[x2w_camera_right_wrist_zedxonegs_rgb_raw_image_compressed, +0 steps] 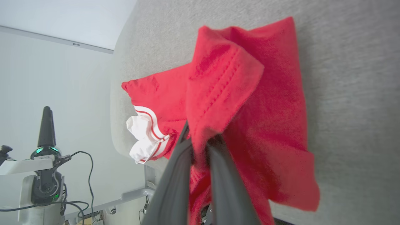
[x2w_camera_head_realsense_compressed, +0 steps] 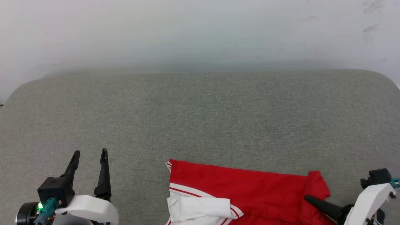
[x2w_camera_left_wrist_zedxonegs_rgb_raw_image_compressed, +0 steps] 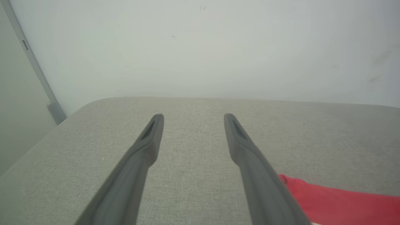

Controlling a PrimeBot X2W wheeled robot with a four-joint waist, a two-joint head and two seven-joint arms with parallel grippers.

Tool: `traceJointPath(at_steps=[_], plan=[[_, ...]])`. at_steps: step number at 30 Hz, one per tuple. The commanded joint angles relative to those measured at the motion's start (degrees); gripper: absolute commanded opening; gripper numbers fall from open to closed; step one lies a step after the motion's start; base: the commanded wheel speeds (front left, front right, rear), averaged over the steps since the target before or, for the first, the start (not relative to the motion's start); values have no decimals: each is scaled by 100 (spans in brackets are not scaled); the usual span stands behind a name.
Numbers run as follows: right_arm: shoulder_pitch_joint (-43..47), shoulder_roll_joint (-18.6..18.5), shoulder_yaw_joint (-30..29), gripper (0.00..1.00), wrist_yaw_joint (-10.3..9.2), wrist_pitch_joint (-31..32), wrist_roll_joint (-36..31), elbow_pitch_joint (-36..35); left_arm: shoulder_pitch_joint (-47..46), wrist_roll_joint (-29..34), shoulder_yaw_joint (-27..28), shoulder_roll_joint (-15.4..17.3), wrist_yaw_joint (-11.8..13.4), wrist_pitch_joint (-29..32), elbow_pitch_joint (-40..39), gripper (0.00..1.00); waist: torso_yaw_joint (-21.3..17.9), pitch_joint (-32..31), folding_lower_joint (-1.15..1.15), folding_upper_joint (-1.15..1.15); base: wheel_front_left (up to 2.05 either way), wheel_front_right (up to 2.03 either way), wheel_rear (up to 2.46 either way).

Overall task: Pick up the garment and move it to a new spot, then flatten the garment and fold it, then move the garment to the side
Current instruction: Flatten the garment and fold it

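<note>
The garment (x2w_camera_head_realsense_compressed: 243, 190) is a red T-shirt with a white, red-striped sleeve end. It lies bunched at the near edge of the grey padded table (x2w_camera_head_realsense_compressed: 200, 118), partly cut off by the head view's bottom. My right gripper (x2w_camera_right_wrist_zedxonegs_rgb_raw_image_compressed: 200, 142) is shut on a fold of the garment's red hem (x2w_camera_right_wrist_zedxonegs_rgb_raw_image_compressed: 218, 90), which drapes over the fingertips. In the head view the right gripper (x2w_camera_head_realsense_compressed: 307, 198) lies on the garment's right end. My left gripper (x2w_camera_head_realsense_compressed: 90, 153) stands open, left of the garment and apart from it. Between its fingers (x2w_camera_left_wrist_zedxonegs_rgb_raw_image_compressed: 147, 140) is bare table, with the garment's edge (x2w_camera_left_wrist_zedxonegs_rgb_raw_image_compressed: 337, 200) at lower right.
A pale wall (x2w_camera_head_realsense_compressed: 200, 31) rises right behind the table's far edge. The table's rounded corners show at far left and far right. Bare grey surface spreads beyond and to the left of the garment. Cables and a metal frame (x2w_camera_right_wrist_zedxonegs_rgb_raw_image_compressed: 131, 195) hang below the table's near edge.
</note>
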Motion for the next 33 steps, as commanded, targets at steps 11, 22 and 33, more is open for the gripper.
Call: traceJointPath(at_steps=[11, 22, 33], plan=[[-383, 407, 932, 0, -3, 563, 2111, -102, -362, 68, -177, -69, -73, 88, -82, 100, 464, 330, 0, 0, 0, 0, 0], [-989, 402, 2647, 0, -3, -348, 2661, 190, -649, 28, -122, -169, -101, -105, -46, 100, 923, 766, 0, 0, 0, 0, 0], [-1378, 399, 3269, 100, -3, -1197, 2237, 899, -774, -37, -146, -348, -179, -303, 238, 100, 870, 984, 0, 0, 0, 0, 0]])
